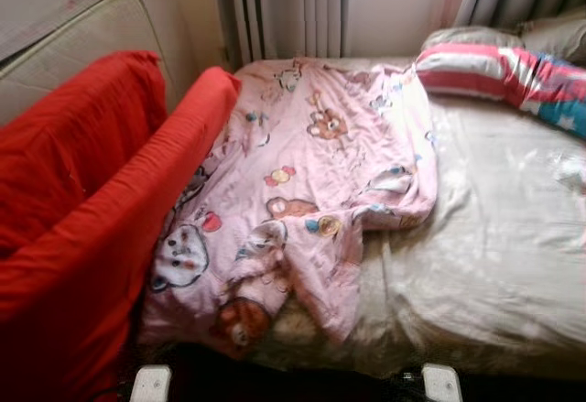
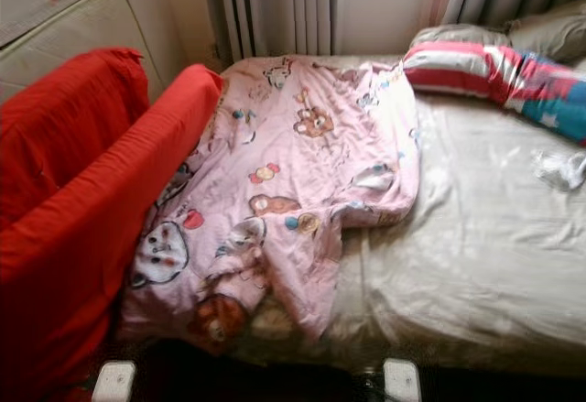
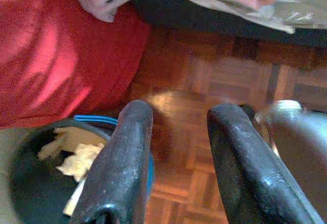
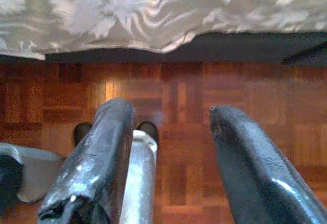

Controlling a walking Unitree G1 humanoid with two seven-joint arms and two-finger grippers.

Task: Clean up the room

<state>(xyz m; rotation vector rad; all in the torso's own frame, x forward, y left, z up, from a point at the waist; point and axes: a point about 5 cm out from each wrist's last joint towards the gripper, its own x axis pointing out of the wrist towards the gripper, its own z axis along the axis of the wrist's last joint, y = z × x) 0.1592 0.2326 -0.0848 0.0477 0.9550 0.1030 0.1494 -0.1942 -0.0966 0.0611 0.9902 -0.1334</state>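
Pink blanket [image 1: 302, 191] overhangs bed [image 1: 494, 255] edge; both pincers apart, prob. idle.

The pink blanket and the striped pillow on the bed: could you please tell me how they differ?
The pink blanket is printed with cartoon animals; the striped pillow has red, white and blue bands. The blanket lies crumpled along the bed's left side, hanging over the near edge; the pillow lies at the far right. Both rest on the beige sheet.

A home bedroom: bed [image 1: 494, 265], pillows [image 1: 499, 68], cartoon blanket [image 1: 311, 182].
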